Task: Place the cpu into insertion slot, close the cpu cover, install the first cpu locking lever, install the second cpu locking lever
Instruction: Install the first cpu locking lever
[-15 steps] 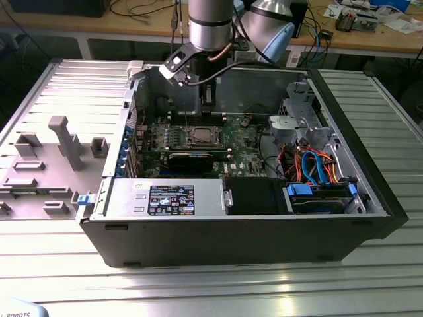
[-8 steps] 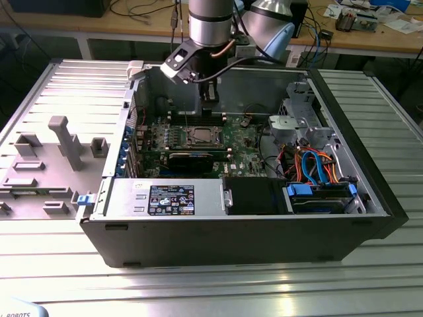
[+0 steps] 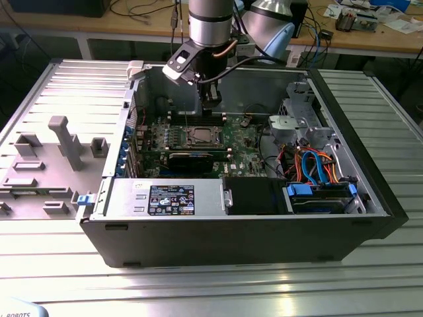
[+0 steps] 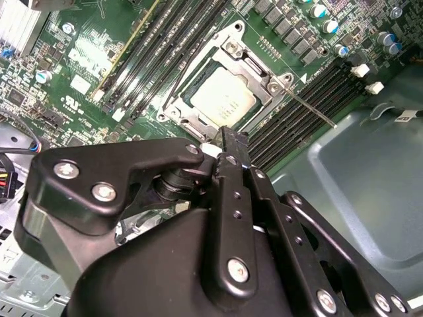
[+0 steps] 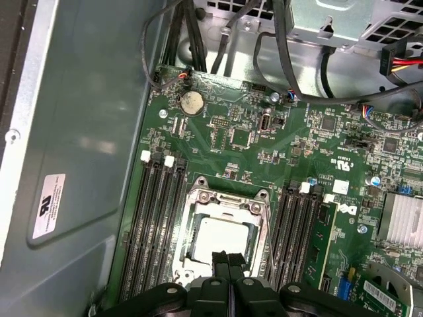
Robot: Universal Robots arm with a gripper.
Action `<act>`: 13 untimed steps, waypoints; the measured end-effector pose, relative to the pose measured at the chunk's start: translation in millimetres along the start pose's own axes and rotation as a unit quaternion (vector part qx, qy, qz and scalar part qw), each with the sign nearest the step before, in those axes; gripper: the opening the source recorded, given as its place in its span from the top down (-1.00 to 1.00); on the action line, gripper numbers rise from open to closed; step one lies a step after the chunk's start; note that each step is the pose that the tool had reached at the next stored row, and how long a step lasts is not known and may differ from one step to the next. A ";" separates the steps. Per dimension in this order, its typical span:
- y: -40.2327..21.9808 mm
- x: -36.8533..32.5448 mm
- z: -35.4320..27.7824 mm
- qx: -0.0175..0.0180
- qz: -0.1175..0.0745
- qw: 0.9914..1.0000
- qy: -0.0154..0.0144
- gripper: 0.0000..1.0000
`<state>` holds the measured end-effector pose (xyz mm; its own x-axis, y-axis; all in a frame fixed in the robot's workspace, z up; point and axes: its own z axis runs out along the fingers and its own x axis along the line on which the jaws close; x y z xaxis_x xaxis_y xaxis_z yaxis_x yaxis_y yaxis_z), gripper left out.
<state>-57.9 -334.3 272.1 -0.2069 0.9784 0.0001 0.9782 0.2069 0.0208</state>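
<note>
Clearance around the socket was tight on two sides. Banks of long black memory slots (image 5: pixel 158 224) ran along both flanks of the insertion slot (image 3: pixel 192 137). The case's grey sheet-metal wall (image 5: pixel 86 132) stood just beyond one bank. The room above the socket was open, and the gripper (image 5: pixel 228 259) hung there, near the socket's edge in both wrist views. Its two black fingers were pressed together with nothing between them.

The cpu (image 5: pixel 223 239), a flat square with a pale matte metal top, sat within the insertion slot. The cpu cover (image 5: pixel 228 197), a thin silver frame with a square cut-out, lay flat around the chip. In the second wrist view a thin bare metal rod (image 4: pixel 309 109) stood out from one corner of the cover and crossed the neighbouring memory slots. Whether it was latched could not be told. The green board (image 5: pixel 244 142) was densely studded with small components, and a finned metal heatsink (image 5: pixel 403 221) sat near its margin.
</note>
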 end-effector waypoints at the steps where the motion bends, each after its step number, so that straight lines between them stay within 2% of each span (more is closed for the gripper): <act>1: 0.0 0.0 0.0 0.000 0.000 1.000 0.000 0.79; 13: -0.1 -0.6 0.0 0.000 -0.001 1.000 0.000 0.79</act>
<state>-57.9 -334.9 272.1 -0.2087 0.9780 0.0001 0.9778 0.2086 0.0207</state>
